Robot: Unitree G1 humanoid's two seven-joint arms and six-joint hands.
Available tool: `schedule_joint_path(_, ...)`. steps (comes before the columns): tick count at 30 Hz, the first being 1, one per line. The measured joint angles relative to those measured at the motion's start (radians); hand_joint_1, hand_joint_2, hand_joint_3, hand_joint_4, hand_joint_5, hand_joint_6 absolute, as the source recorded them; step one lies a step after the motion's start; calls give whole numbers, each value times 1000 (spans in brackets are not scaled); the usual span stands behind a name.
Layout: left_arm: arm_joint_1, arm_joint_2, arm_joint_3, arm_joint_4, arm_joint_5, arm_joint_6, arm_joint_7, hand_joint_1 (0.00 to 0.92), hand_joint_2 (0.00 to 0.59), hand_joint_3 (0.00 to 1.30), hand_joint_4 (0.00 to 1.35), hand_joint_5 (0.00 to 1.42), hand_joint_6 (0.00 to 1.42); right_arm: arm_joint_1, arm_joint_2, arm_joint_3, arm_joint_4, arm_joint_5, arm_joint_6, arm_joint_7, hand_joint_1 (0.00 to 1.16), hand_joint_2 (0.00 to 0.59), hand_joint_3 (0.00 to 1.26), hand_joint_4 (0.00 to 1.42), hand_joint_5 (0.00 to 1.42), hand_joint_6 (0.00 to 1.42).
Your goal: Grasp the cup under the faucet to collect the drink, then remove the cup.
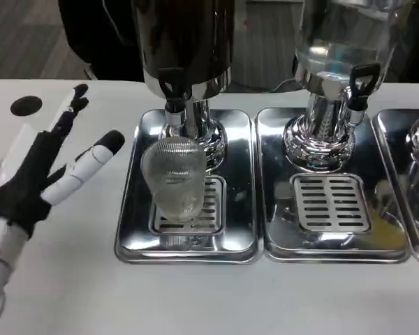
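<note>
Cup [174, 180], one, stands under the faucet [173, 89]; left robot hand [52, 167] spread, empty.

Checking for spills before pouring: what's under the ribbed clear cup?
The cup stands on the slotted drain grate of the left steel tray, below the black tap. The grate slots directly beneath its base are covered, so any liquid there can't be judged.

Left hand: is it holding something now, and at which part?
Nothing is held. The left hand is open, fingers spread, apart from the cup, which stands on the tray under the faucet.
</note>
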Motion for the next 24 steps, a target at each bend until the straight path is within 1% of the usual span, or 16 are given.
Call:
schedule_joint_path(2,34,35,27,-62,2,2,-7,7,62,75,74,40,0,-22,-16,7,26,-20,20,4,774,522,422,409,330,256)
schedule_joint_path(4,48,43,30,-76,6,5,-7,2,62,85,78,40,0,-31,-21,12,30,-26,20,3,774,522,422,409,333,257)
schedule_joint_path(7,93,69,33,-128,40,3,-9,0,59,89,77,40,0,-54,-30,22,60,-61,37,3,774,522,422,409,336,258)
schedule_joint_path(10,126,91,42,-168,62,0,-9,0,58,102,72,40,0,-64,-38,33,73,-92,51,3,775,522,422,409,337,258)
schedule_joint_path(12,142,103,53,-198,89,-1,-9,0,59,105,71,40,0,-72,-50,38,78,-104,57,3,775,522,422,409,338,259)
schedule_joint_path(14,155,109,61,-227,121,-5,-9,0,57,114,83,46,0,-81,-59,43,80,-120,68,2,775,522,422,409,338,259)
schedule_joint_path(17,159,112,78,-261,114,12,-19,0,58,117,90,49,0,-90,-68,57,92,-136,84,0,776,522,422,409,339,260)
schedule_joint_path(20,153,112,102,-260,54,62,-56,0,59,116,95,50,0,-90,-71,67,94,-144,91,-3,776,522,422,409,339,260)
schedule_joint_path(21,141,112,106,-251,30,91,-71,0,60,112,104,51,0,-91,-73,74,94,-149,95,-4,776,522,422,409,339,260)
schedule_joint_path(24,109,112,106,-239,15,137,-92,0,60,110,108,53,0,-93,-75,83,94,-156,99,-5,776,522,422,409,339,261)
